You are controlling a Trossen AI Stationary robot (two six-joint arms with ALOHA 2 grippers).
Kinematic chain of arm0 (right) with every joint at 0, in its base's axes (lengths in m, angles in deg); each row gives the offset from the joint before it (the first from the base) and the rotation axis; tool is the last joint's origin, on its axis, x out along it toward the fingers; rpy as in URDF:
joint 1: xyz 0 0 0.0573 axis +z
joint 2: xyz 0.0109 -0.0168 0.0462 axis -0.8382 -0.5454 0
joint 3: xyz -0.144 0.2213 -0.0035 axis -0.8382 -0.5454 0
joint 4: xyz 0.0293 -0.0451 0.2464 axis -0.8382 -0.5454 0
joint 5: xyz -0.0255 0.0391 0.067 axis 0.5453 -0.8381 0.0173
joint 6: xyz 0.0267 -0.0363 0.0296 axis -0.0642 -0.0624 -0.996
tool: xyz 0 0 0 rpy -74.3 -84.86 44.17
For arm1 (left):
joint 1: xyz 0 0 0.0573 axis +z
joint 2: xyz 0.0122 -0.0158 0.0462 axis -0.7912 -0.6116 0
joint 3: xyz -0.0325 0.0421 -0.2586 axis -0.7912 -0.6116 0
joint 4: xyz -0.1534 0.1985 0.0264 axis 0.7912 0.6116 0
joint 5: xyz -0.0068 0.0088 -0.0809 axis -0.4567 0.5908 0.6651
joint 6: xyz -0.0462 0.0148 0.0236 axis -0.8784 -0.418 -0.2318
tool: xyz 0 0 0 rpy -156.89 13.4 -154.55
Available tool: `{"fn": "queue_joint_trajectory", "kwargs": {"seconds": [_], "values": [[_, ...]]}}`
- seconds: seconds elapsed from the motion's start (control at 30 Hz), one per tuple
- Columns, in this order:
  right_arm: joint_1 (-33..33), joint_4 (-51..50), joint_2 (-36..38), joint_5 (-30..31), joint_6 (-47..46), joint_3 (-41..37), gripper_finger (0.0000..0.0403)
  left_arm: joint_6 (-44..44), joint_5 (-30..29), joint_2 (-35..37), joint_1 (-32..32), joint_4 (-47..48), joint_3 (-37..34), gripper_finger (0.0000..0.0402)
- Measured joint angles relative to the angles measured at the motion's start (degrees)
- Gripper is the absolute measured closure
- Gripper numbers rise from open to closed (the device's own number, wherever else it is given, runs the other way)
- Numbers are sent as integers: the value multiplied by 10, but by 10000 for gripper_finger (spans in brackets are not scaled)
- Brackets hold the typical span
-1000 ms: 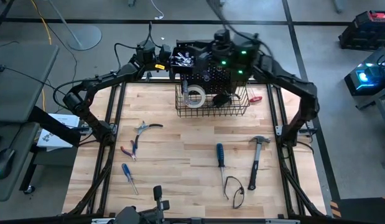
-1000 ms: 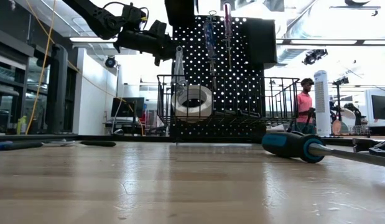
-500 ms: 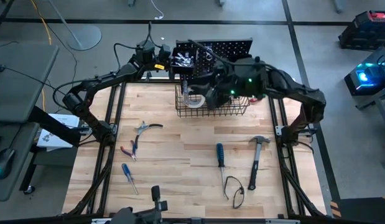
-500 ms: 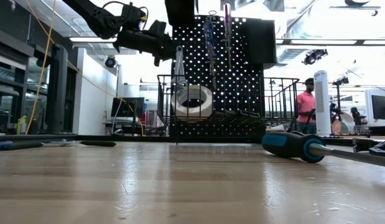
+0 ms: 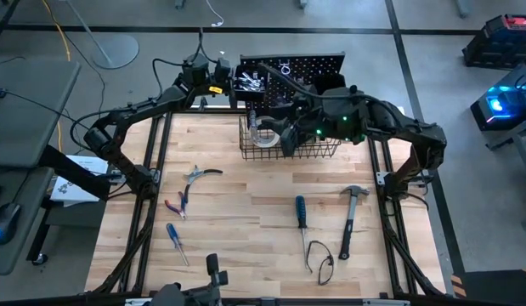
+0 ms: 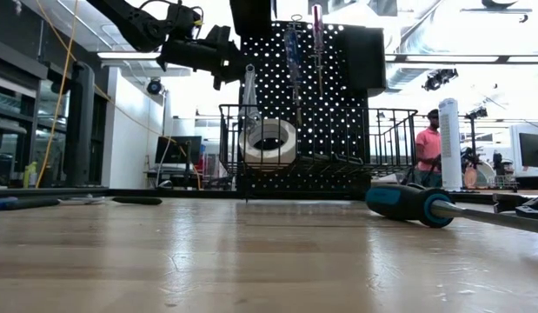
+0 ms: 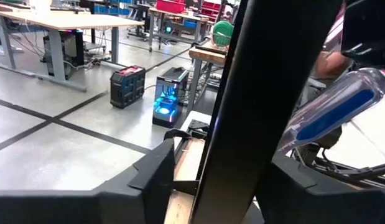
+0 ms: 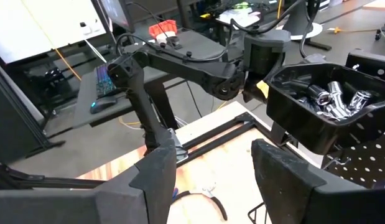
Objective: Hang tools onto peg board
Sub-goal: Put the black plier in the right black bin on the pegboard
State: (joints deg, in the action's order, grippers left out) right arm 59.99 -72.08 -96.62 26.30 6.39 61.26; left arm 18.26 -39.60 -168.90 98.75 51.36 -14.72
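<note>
The black peg board [image 5: 309, 64] stands at the table's far edge and carries a bin of silver pieces [image 8: 329, 99] and a wire basket [image 5: 318, 151]. The white tape roll [image 6: 269, 142] lies in the basket. A blue-handled [image 6: 292, 52] and a red-handled screwdriver [image 6: 317, 26] hang on the board. A silver wrench [image 6: 249, 96] hangs at its left edge. My left gripper [image 6: 234, 65] is open beside the wrench's top, with a dark upright bar [image 7: 242, 124] between its fingers. My right gripper [image 8: 214, 162] hovers open over the basket, holding nothing. My left gripper comes level from the table's left, with one finger [image 7: 158, 177] on each side of the dark bar at the board's left edge. A gap shows on one side. I cannot tell whether the other finger touches the bar or the wrench.
On the tabletop lie silver pliers [image 5: 199, 174], red-handled pliers [image 5: 178, 204], two blue-handled screwdrivers [image 5: 176, 242] [image 5: 301, 212], a black-handled hammer [image 5: 349, 219] and a dark looped tool [image 5: 322, 259]. A person [image 6: 425, 143] stands far behind the table.
My right gripper has swung from above the peg board toward the table's near edge and now hangs still over the basket. My left gripper has stayed at the board's left edge, where its fingers have spread a little beside the hanging wrench.
</note>
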Motion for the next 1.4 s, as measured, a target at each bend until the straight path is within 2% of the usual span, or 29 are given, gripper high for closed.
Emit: {"fn": "queue_joint_trajectory", "kwargs": {"seconds": [0.23, 0.5, 1.13, 1.27, 1.4], "values": [[0, -1, 0, 0, 6, 0, 206, 0, 7, 8, 5, 17, 0, 177], [-2, -7, 0, 0, 13, 0, 206, 7, 30, 35, 29, 49, 0, 151], [-5, -9, 0, 0, 15, 0, 206, 27, 61, 69, 73, 114, 1, 146], [-5, -15, 3, 0, 15, 0, 206, 31, 62, 91, 84, 168, 1, 146], [-5, -21, 14, 0, 15, 0, 206, 51, 62, 127, 87, 298, 1, 146]]}}
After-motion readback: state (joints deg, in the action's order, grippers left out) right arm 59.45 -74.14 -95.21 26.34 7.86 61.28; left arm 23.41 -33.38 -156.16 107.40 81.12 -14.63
